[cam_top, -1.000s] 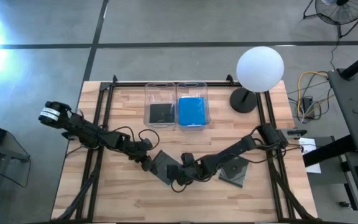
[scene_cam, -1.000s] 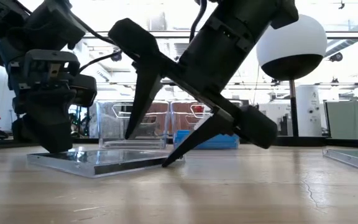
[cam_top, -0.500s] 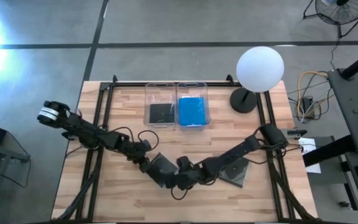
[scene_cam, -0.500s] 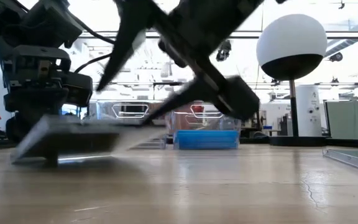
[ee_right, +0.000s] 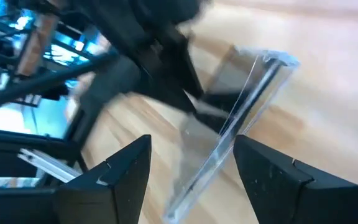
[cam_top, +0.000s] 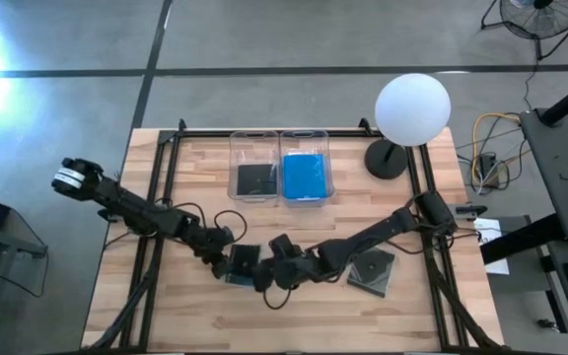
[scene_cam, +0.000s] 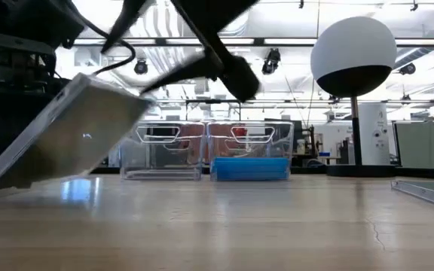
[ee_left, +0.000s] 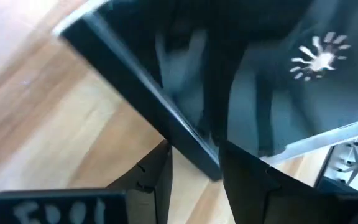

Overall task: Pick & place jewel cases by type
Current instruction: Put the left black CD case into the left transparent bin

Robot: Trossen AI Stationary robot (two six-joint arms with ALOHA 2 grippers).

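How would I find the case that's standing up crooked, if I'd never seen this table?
Start at the two clear bins at the table's far edge, then come toward the near edge to where both arms meet. There the dark jewel case is tipped up on one edge; the other loose case lies flat.

Grey floor [cam_top: 264, 39], white globe lamp [cam_top: 413, 108], ceiling lights.

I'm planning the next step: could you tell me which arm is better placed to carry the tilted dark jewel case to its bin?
Probably the left: its hand already pinches the dark jewel case, tilted up off the table, while the right hand is open beside it.
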